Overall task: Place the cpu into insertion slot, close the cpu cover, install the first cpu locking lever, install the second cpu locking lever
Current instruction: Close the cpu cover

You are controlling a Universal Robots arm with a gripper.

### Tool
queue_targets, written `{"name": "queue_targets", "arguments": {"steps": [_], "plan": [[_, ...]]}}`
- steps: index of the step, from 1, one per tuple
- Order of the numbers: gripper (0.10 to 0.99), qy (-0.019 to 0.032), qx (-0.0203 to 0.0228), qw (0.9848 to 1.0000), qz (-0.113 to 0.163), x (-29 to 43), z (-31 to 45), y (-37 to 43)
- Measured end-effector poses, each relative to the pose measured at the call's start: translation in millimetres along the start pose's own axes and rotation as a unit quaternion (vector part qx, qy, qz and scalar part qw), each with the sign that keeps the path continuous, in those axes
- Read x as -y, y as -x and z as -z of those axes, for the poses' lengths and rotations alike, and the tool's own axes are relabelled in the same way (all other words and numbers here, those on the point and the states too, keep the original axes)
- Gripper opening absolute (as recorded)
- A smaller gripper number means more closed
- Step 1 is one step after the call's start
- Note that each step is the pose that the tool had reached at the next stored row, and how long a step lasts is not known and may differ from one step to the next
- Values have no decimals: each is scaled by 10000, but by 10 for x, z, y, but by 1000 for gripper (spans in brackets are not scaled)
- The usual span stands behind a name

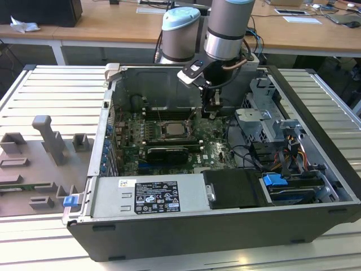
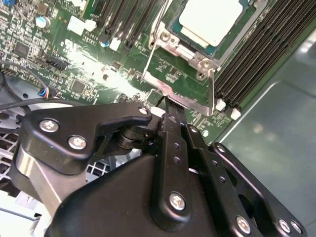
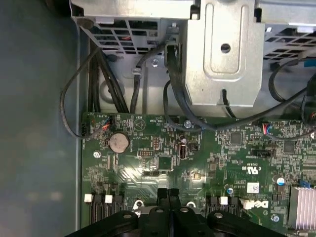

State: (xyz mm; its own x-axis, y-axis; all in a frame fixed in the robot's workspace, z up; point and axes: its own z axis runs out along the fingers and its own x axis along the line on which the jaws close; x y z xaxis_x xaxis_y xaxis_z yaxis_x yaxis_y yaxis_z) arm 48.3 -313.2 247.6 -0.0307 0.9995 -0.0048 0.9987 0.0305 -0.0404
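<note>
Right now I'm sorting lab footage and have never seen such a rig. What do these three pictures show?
A robot arm reaches into an open computer case lying on a slatted metal table. The exterior view looks on from outside; both wrist views come from cameras riding on the arm, looking past its black gripper at the green circuit board. The cpu, a silvery square chip, already sits in the insertion slot. The gripper is shut, holding nothing I can make out, its tips at the edge of the cpu cover, which seems not yet folded down.

Green circuit board beneath claw, fingers together
</note>
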Motion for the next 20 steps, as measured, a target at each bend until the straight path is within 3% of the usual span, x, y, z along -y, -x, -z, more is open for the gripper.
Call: {"name": "queue_targets", "arguments": {"steps": [10,20], "plan": [[106,8,0,10000,0,42,-2,-2],[106,8,-1,10000,-1,173,-15,-6]]}}
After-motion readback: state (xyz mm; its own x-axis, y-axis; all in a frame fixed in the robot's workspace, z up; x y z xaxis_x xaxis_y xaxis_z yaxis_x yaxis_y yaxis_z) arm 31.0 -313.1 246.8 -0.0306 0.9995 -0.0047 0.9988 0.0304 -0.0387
